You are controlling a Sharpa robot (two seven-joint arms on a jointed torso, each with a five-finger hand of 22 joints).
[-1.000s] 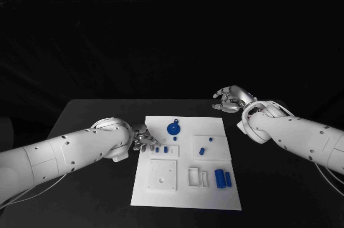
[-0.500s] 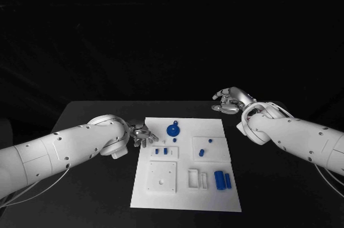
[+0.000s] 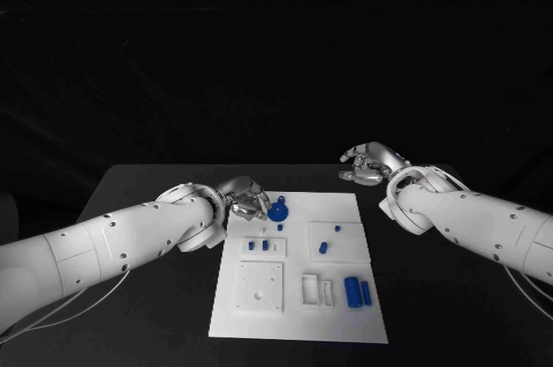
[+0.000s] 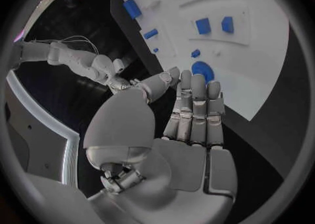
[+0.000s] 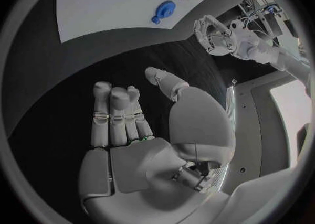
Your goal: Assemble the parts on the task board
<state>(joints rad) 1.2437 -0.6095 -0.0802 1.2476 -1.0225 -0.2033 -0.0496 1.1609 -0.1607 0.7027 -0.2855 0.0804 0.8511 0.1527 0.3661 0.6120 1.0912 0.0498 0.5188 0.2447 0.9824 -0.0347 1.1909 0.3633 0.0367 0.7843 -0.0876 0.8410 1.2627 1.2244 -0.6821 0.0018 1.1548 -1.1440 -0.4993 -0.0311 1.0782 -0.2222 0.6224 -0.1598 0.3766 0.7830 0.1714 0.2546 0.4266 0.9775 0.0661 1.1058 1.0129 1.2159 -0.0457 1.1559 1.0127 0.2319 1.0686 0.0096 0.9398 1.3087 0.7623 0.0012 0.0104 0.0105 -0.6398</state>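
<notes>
Silver left hand (image 3: 245,196), fingers partly curled and empty, hovers by our white board's (image 3: 302,319) blue disc (image 3: 278,210); right hand (image 3: 367,162), loosely spread, waits at two o'clock

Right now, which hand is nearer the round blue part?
Left. The left hand is just beside the round blue part; the right hand hovers off the board's far right corner.

small blue parts (image 3: 325,245) on the task board (image 3: 302,315), pegs and blocks among them
</notes>
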